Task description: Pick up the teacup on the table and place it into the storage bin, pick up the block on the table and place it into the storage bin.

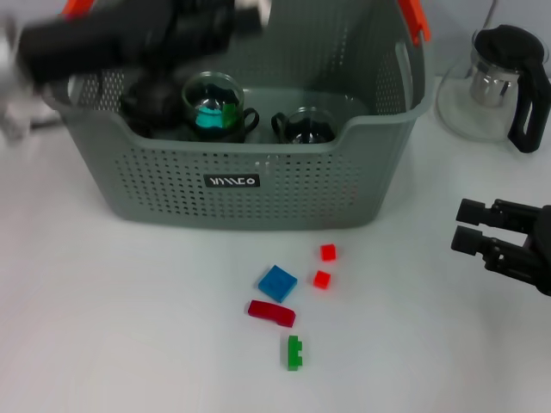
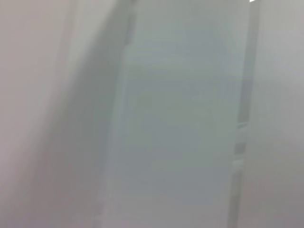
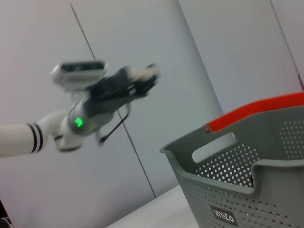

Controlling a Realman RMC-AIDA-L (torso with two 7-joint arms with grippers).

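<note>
The left gripper (image 1: 245, 17) hangs blurred above the storage bin (image 1: 258, 185)'s back rim; whether its jaws are open or closed I cannot tell. Below it, inside the bin, sit two glass teacups (image 1: 213, 107), one apparently holding coloured pieces, so the cup step looks done. The right gripper (image 1: 472, 226) hovers low with jaws parted and empty; the loose blocks (image 1: 277, 282) lie on the table (image 1: 103, 327) well off to its side, near the bin's front wall, likely next.
</note>
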